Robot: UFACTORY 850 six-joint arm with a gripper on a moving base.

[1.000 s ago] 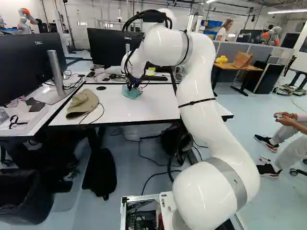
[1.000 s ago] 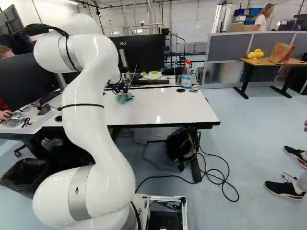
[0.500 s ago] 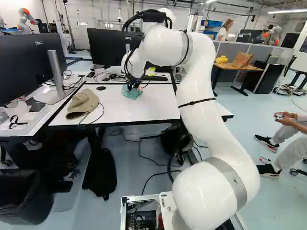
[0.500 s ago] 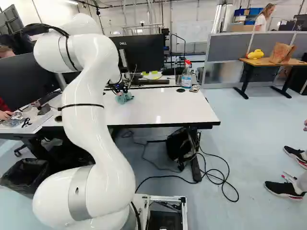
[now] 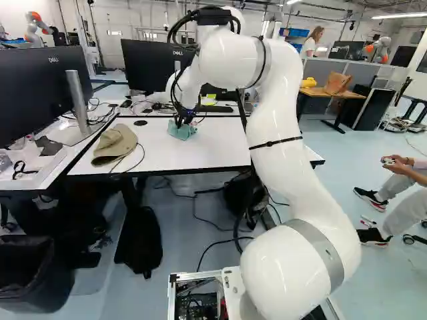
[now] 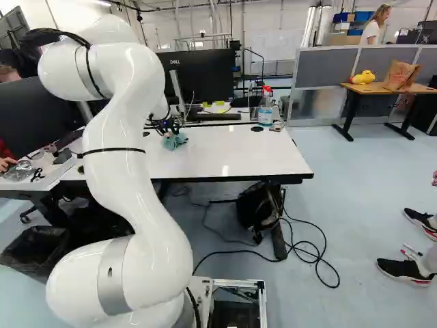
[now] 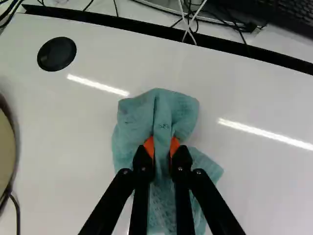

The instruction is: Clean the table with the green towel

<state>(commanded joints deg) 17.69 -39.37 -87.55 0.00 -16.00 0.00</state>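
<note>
My gripper (image 5: 184,120) is low over the white table (image 5: 213,150) in the left base view, at the green towel (image 5: 183,131). From the wrist, the gripper (image 7: 162,147) is shut on a bunched fold of the towel (image 7: 159,107), with an orange pad pressed on each side. The rest of the cloth spreads crumpled around and under the fingers, on the tabletop. In the right base view the towel (image 6: 175,141) shows just below the gripper.
A cap (image 5: 115,145) with a cable lies left of the towel in the left base view. Behind are a monitor (image 6: 198,75), a keyboard (image 5: 215,109) and a spray bottle (image 6: 265,108). A black grommet (image 7: 56,54) sits in the tabletop. Other robots (image 5: 37,28) stand far off.
The arm has shifted slightly leftward in both base views, and the towel has slid a little left across the table with the gripper. The base has not moved.
</note>
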